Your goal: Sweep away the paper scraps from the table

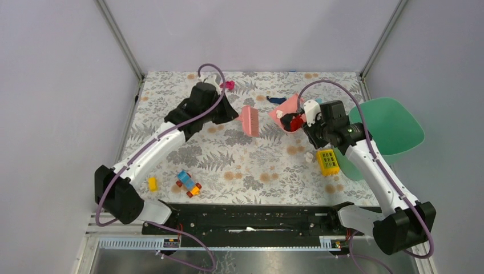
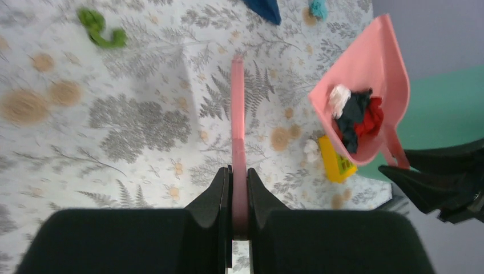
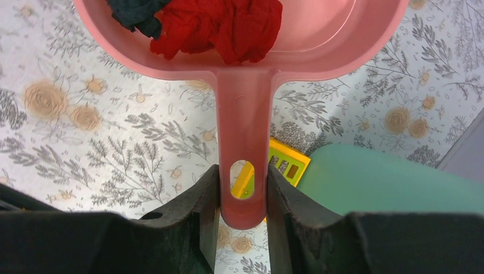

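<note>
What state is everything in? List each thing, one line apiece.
left gripper, jaws shut on the pink brush.
right gripper, jaws shut on the pink dustpan handle.
pink dustpan, tilted, loaded with red, dark and white scraps.
green scrap, loose on the table.
dark blue scrap, loose on the table.
teal scrap, loose too.
magenta scrap, loose near the far edge.
white scrap, loose beside the yellow block.

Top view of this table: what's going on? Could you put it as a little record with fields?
left end effector: shut on pink brush
right end effector: shut on pink dustpan, by its handle
in dustpan: red scrap, dark scrap, white scrap
loose on table: green scrap, dark blue scrap, teal scrap
</note>
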Tool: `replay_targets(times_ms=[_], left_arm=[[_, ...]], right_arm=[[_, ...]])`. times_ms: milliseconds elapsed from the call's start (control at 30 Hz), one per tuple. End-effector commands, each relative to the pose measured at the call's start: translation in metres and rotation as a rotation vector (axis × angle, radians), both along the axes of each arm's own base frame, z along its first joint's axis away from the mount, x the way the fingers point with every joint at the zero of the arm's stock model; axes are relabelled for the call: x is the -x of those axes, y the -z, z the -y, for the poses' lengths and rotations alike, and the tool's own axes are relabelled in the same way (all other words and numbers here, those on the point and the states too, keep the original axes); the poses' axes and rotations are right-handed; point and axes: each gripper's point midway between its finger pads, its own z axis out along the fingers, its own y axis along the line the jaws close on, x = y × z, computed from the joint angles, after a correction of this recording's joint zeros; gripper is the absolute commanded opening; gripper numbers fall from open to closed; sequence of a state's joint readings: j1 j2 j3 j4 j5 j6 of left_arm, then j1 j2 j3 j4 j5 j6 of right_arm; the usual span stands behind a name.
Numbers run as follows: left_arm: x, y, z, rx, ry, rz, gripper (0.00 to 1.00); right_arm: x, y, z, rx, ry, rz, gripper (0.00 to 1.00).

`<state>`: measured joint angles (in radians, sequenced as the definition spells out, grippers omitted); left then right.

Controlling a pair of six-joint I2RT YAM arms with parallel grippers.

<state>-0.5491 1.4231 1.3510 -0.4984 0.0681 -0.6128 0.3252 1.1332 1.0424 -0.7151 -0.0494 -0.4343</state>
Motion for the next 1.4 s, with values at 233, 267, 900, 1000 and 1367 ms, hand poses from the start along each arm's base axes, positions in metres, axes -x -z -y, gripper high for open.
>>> replay_targets(times_ms=[233,267,900,1000,1367], left_arm=[[0.03,0.009,0.081,0.699,0.06,-0.158,0.0],[0.031,0.013,0.091,0.707,0.076,-0.176,0.0],[0.03,0.117,0.188,0.533,0.13,-0.382,0.0],[0.028,0.119,0.17,0.439,0.091,-0.359,0.0],[0.033,0.091,0.046,0.085,-0.03,-0.225,0.0]], right_arm=[[-0.045,-0.028,0.015,-0.095,0.166,0.064,0.0],[-0.046,-0.028,0.016,-0.095,0.169,0.064,0.0],[-0.028,-0.012,0.018,-0.086,0.137,0.028,0.0],[-0.024,-0.005,0.017,-0.084,0.116,0.009,0.0],[0.013,0.029,0.025,-0.02,0.038,-0.097,0.0]])
